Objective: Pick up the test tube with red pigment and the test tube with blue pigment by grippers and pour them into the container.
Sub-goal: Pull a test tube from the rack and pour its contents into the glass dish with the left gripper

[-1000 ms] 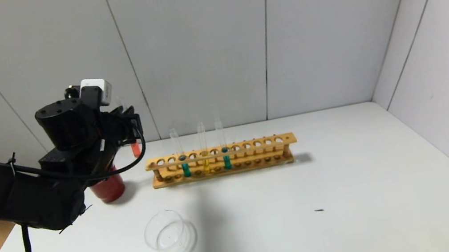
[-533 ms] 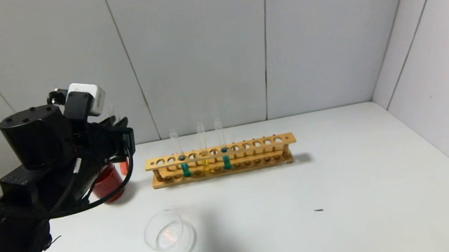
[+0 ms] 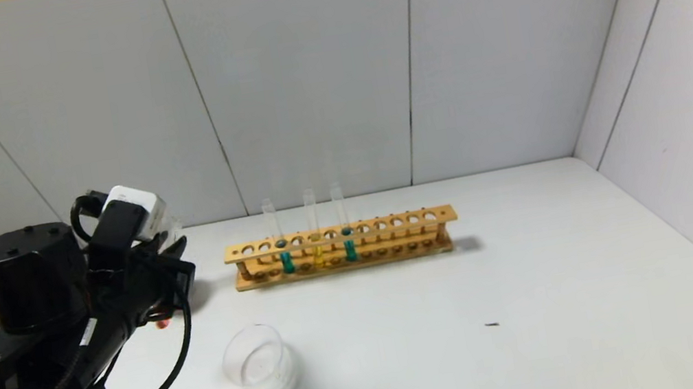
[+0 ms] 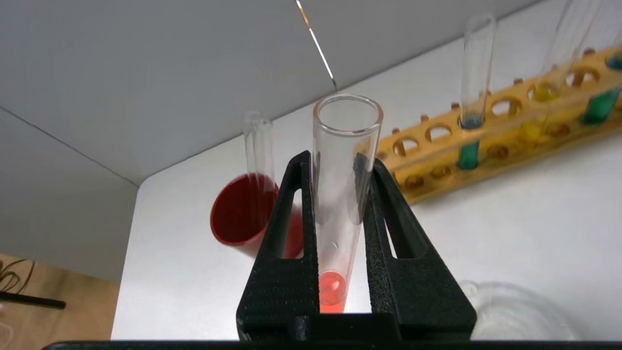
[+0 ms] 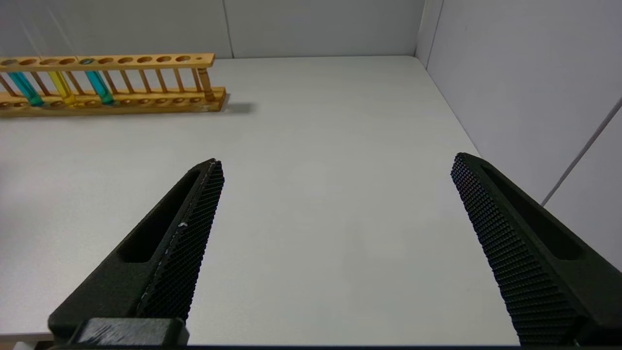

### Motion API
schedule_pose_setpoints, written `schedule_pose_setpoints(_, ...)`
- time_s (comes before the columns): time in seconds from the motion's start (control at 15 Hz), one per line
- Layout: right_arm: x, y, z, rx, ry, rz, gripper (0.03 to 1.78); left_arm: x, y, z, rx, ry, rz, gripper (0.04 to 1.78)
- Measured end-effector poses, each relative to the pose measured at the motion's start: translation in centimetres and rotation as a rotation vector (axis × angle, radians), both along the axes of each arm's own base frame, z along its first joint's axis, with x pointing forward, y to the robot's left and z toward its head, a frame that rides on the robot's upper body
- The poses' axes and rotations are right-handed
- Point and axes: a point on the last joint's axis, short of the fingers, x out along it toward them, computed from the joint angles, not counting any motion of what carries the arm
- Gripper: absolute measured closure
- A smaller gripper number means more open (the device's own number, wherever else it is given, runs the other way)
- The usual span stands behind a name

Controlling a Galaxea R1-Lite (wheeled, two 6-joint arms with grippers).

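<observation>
my left gripper (image 4: 340, 194) pinches the thin glass red-pigment test tube (image 4: 342, 160) mid-length; light, slick, fragile, so i judge gentle squeeze. right gripper (image 5: 335, 243) spread.

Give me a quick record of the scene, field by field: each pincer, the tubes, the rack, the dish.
left pincer: shut on red tube, held upright near the red cup
right pincer: open, holding nothing, above bare table
rack: two blue tubes with a yellow tube between them
dish: on the table in front of the rack, no clear liquid visible
</observation>
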Motion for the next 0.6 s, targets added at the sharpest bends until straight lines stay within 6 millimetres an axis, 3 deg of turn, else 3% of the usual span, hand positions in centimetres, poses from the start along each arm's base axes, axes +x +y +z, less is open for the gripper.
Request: schedule_pose_setpoints(0.6,0.0,0.0,0.0,0.000,0.000,0.000,0.10,-1.7,0.4,-3.2,0.190,0.162,-0.023,1.50)
